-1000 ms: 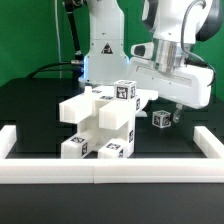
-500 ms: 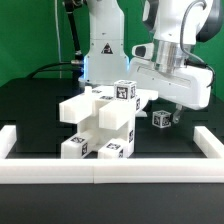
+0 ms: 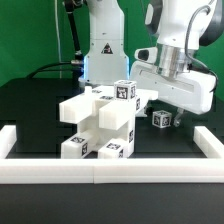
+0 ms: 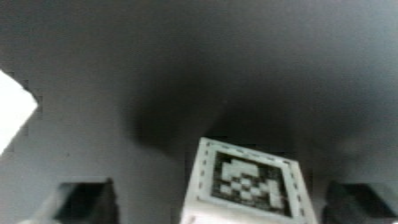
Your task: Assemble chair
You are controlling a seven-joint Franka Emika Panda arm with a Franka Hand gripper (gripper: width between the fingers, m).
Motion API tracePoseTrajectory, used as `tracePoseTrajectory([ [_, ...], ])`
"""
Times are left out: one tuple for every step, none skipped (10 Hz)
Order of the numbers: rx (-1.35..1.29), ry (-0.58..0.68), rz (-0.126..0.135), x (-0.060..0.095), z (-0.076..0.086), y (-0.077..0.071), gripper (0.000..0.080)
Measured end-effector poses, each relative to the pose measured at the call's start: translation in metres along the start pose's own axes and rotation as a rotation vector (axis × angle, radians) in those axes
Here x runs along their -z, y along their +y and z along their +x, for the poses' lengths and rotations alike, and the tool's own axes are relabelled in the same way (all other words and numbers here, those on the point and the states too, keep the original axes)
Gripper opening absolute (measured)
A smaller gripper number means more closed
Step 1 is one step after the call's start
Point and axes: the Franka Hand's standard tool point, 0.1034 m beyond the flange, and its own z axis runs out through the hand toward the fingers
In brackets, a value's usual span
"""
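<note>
The partly built chair (image 3: 100,125), a stack of chunky white blocks with square tags, stands at the middle of the black table. A small white tagged chair part (image 3: 159,118) lies apart on the exterior view's right. My gripper (image 3: 170,116) is lowered right at this part. In the wrist view the part (image 4: 249,180) sits between my two dark fingers (image 4: 80,200), with a gap on each side. The gripper (image 4: 222,205) is open and holds nothing. In the exterior view a fingertip shows below the arm's hand.
A long white border rail (image 3: 110,168) runs along the table's front, with side rails running back at the exterior view's left (image 3: 8,140) and right (image 3: 210,140). The robot's base (image 3: 100,50) stands behind the chair. Green backdrop behind.
The arm's hand has shifted slightly toward the exterior view's right. The small part and the chair stack have not moved.
</note>
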Motion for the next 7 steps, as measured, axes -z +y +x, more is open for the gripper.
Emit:
tracePoseTrajectory([
  [0.000,0.000,0.000,0.0001,0.0004,0.0000,0.0390],
  [0.001,0.001,0.000,0.0001,0.0007,0.0001,0.0390],
  [0.002,0.001,0.000,0.0001,0.0009,0.0002,0.0281],
  [0.003,0.001,0.000,0.0001,0.0010,0.0002,0.0281],
  [0.005,0.001,0.000,0.0001,0.0010,0.0002,0.0281],
  [0.010,0.001,0.000,0.0000,0.0004,0.0003,0.0281],
  [0.019,0.000,0.001,0.0007,-0.0011,-0.0005,0.0281],
])
